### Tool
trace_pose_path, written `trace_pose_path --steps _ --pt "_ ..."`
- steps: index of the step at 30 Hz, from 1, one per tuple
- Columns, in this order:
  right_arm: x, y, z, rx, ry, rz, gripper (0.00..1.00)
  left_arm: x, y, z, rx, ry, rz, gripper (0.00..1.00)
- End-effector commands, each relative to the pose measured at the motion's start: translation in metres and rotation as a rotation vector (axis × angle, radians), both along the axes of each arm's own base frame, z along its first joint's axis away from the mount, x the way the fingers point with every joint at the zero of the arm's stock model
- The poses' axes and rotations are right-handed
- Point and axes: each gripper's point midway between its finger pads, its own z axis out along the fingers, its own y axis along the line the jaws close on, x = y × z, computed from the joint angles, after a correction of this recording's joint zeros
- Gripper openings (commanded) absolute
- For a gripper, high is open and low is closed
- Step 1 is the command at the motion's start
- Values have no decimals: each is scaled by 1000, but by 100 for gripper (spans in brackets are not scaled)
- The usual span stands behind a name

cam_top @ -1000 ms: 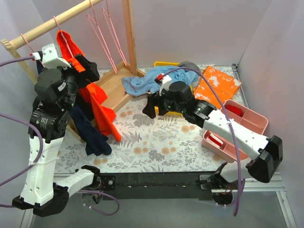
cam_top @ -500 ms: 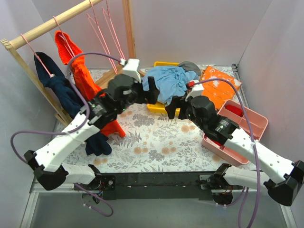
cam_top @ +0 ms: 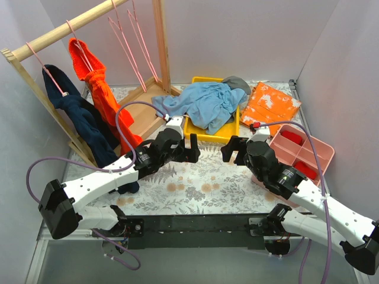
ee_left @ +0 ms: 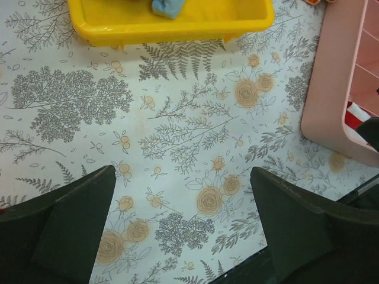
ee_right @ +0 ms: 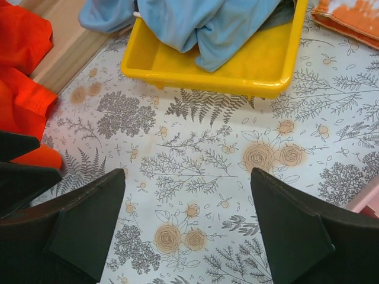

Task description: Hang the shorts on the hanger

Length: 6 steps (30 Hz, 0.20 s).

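The orange-red shorts [cam_top: 99, 94] hang from a thin pink hanger [cam_top: 79, 49] on the wooden rail at the back left, their lower part draping to the rack's base. They also show at the left edge of the right wrist view [ee_right: 22, 59]. My left gripper [cam_top: 192, 149] is open and empty, well above the floral cloth in front of the yellow tray; its wrist view [ee_left: 183, 222] shows only cloth between the jaws. My right gripper [cam_top: 232, 151] is open and empty beside it, with cloth between its jaws too [ee_right: 186, 225].
A navy garment [cam_top: 77, 115] hangs on another pink hanger left of the shorts. Spare pink hangers [cam_top: 127, 44] hang on the rail. The yellow tray [cam_top: 201, 135] holds a light blue garment [cam_top: 201, 103]. An orange speckled packet [cam_top: 272, 103] and a pink divided bin [cam_top: 301, 152] lie at the right.
My left arm has swung away from the rack and down over the table's middle. My right arm has drawn back toward the near edge. The shorts stay hanging on the rail.
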Motion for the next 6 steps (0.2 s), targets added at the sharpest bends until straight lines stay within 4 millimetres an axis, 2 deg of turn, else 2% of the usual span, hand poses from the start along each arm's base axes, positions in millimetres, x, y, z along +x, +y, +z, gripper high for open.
trace_pose_path --steps 1,2,6 --pt "1 -11 -2 35 -11 -65 94 -8 1 13 -100 -28 -3 98" --pt "0 -12 -3 37 -9 -70 94 -10 1 18 -122 -40 -11 98" --pt "0 -16 -7 43 -5 -93 94 -16 1 15 -132 -30 -37 98"
